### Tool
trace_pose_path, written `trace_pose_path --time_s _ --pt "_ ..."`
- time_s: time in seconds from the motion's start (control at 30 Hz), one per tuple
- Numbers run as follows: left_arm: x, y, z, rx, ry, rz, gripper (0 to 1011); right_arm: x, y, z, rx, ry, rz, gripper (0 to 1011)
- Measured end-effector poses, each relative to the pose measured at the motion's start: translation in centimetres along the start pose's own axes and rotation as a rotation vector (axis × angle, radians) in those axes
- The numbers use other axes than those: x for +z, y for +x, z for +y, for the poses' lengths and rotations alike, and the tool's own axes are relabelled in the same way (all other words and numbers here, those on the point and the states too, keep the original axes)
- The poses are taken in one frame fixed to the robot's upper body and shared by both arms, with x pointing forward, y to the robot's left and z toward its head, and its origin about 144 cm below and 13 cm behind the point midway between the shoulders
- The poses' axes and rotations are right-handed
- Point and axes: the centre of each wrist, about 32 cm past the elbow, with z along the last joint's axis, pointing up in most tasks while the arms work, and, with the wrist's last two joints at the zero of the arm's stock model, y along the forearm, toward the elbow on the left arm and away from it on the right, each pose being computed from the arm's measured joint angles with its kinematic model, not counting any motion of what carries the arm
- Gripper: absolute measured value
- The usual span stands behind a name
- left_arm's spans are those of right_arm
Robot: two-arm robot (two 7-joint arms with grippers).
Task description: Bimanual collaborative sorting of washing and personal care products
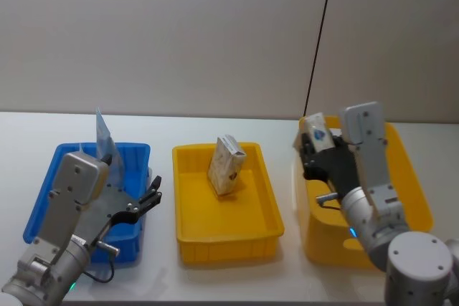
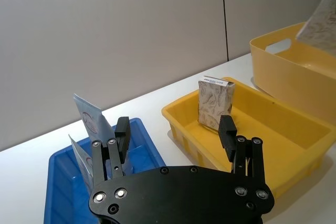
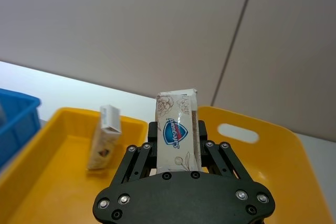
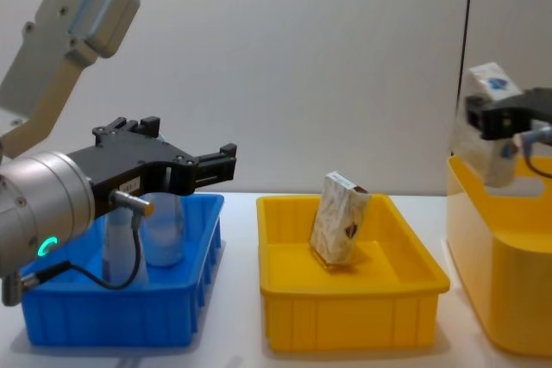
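Presumably for transfer, the right hand (image 1: 313, 154) clenches a Safeguard soap pack (image 3: 177, 129) above the yellow bin (image 1: 419, 198), while the left hand (image 1: 152, 193) hangs released over the blue tray (image 1: 41, 195).

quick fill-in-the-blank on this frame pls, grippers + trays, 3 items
1. The right gripper is ____ on a marbled pack above the tall yellow bin.
2. The left gripper hangs above the blue tray with its jaws ____.
3. The low yellow tray in the middle holds ____ tilted pack.
Missing words: shut; open; one.
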Motion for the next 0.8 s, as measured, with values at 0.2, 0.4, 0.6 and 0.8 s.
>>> trace_pose_path --time_s 0.2,0.4,0.6,0.8 --pt "0.0 0.0 0.0 0.0 0.0 0.0 1002 -0.1 1.0 -1.0 -0.069 -0.044 -0.012 359" --pt "0.0 0.0 0.0 0.0 0.0 0.0 1002 -0.7 1.9 -1.8 -0.11 -0.103 -0.01 359" --pt "0.0 0.0 0.0 0.0 0.0 0.0 1001 -1.4 2.6 -2.1 -0.13 -0.151 -0.004 359" --pt "0.0 0.0 0.0 0.0 0.0 0.0 1001 -2.0 3.0 -2.1 -0.132 -0.185 0.0 360"
